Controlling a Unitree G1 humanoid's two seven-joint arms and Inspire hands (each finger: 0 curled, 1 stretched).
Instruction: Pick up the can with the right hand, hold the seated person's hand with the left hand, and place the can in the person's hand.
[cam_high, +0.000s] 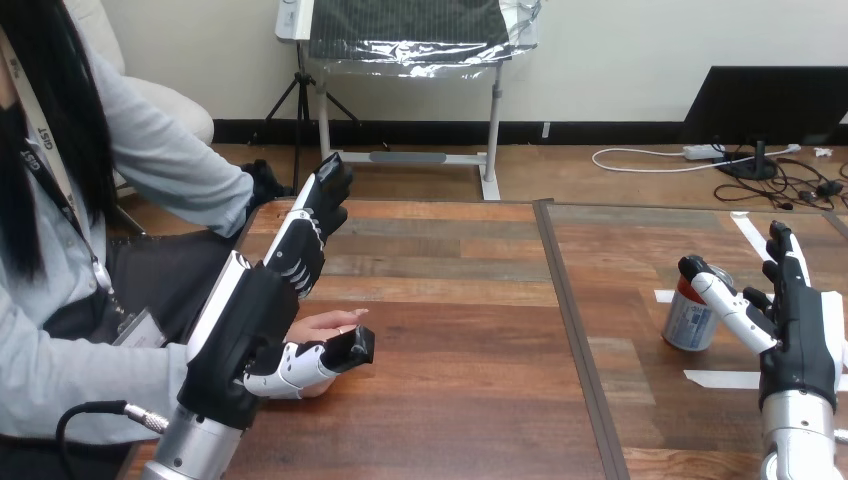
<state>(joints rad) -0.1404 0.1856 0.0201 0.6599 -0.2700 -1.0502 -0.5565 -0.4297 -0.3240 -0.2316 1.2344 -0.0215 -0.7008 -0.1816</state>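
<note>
Where the person sits at the table's left side, the person's hand (335, 322) is held out low over the wooden table (450, 420), with its fingers pointed toward the view's right. The left hand (255, 325) is seen against it, raised on an arm that comes up from the lower left corner. Its fingers (322, 200) are stretched straight, up and away from the person's hand, while its thumb (338, 352) is laid just below the person's hand in the view. Whether the thumb touches it cannot be told, and nothing is seen to be clasped.

Past the dark seam down the table's middle, the can (688, 322) is stood upright on the right half, between white tape strips (722, 379). The right hand (800, 345) is held just beside it, on the side toward the view's right edge. Its fingers are kept straight and upright, clear of the can, and its thumb (722, 297) is reached out to the can's top rim. The can is not enclosed.
</note>
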